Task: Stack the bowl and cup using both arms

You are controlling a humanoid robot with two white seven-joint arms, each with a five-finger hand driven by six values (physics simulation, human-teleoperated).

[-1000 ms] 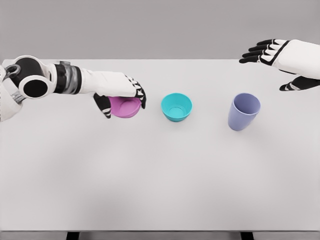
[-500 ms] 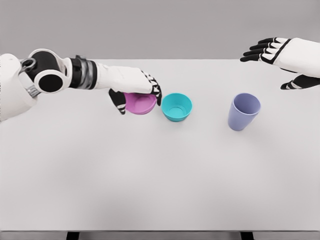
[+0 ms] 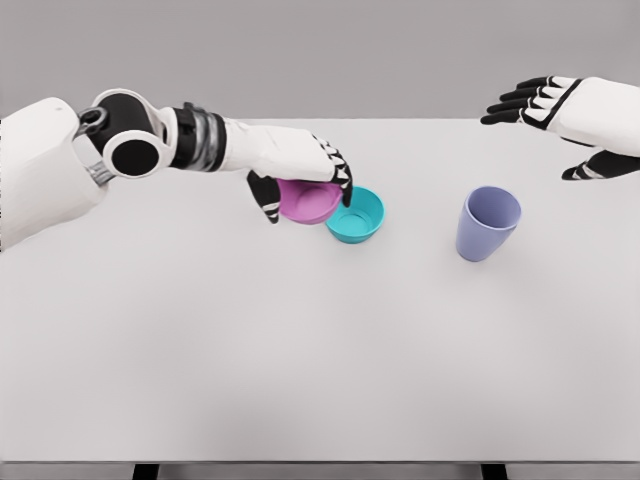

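**Inspector:** Containers first, nearest to farthest.

**Assistant:** Three, in a row across the far half of the table [image 3: 320, 350]. The lilac cup [image 3: 488, 223] stands upright at the right, tilted slightly in view, nothing visible inside, well apart from the others. The teal bowl [image 3: 358, 214] sits near the middle, upright, interior bare. The pink bowl [image 3: 308, 200] is just left of it, overlapping the teal rim in view; whether the two touch, I cannot tell.

**Inspector:** Who holds what?

**Assistant:** The left hand [image 3: 305, 175] grips the pink bowl from above, thumb on the near-left wall, fingers curled over the far-right rim and reaching over the teal bowl's edge. The pink bowl appears raised off the table. The right hand [image 3: 575, 120] hangs above the far right corner, fingers spread wide, holding nothing, well apart from the cup.

**Inspector:** Surface and room?

**Assistant:** Table white, matte. Dark legs show at the bottom edge. Behind it, a plain grey wall [image 3: 320, 50].
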